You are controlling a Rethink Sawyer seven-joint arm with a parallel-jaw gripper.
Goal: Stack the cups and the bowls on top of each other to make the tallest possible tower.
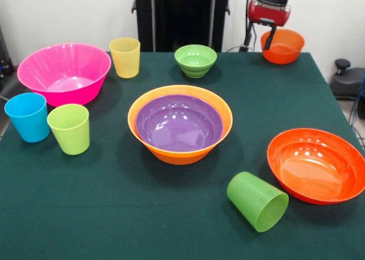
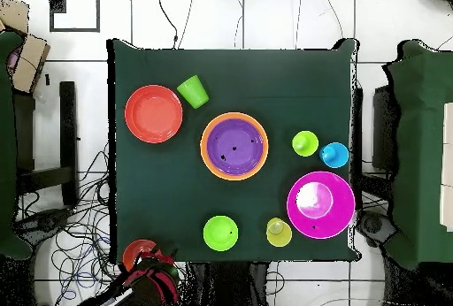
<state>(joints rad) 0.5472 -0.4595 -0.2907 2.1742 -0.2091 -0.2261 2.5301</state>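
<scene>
The purple bowl sits nested in the large orange bowl at mid-table. My gripper hangs at the left rim of the small orange bowl on the far right corner; the overhead view shows the gripper over that bowl. The small green bowl and yellow cup stand upright at the back. At the left are the pink bowl, blue cup and lime cup. The darker green cup lies on its side beside the red-orange bowl.
The dark green cloth table ends just behind the small orange bowl. Cables lie on the floor past that corner.
</scene>
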